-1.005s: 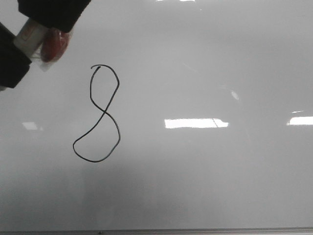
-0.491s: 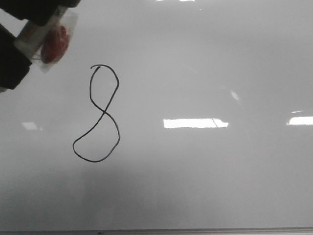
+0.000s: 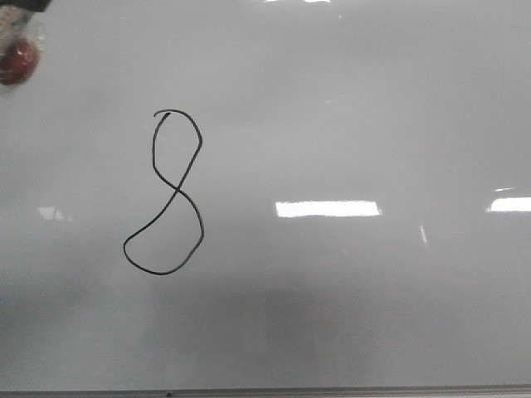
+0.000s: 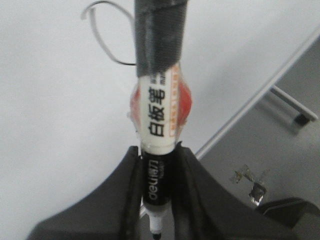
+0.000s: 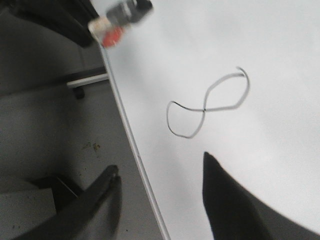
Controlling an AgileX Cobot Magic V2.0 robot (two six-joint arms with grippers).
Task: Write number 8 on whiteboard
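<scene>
A black hand-drawn number 8 [image 3: 166,195] stands on the left half of the glossy whiteboard [image 3: 357,108]; it also shows in the right wrist view [image 5: 207,104]. My left gripper [image 4: 157,155] is shut on a black-and-white marker [image 4: 157,125] with a red patch; its dark taped end points away from the board. In the front view only part of the marker [image 3: 17,60] shows at the top left corner, away from the 8. My right gripper [image 5: 160,170] is open and empty, its fingers straddling the board's metal edge [image 5: 135,155].
The board's thin grey bottom edge [image 3: 265,391] runs along the frame's bottom. Bright light reflections [image 3: 328,208] lie on the board. Off the board's edge are dark floor and a metal stand foot [image 4: 295,107].
The left gripper with the marker has drawn away up and to the left, almost out of the front view. The 8 is unchanged.
</scene>
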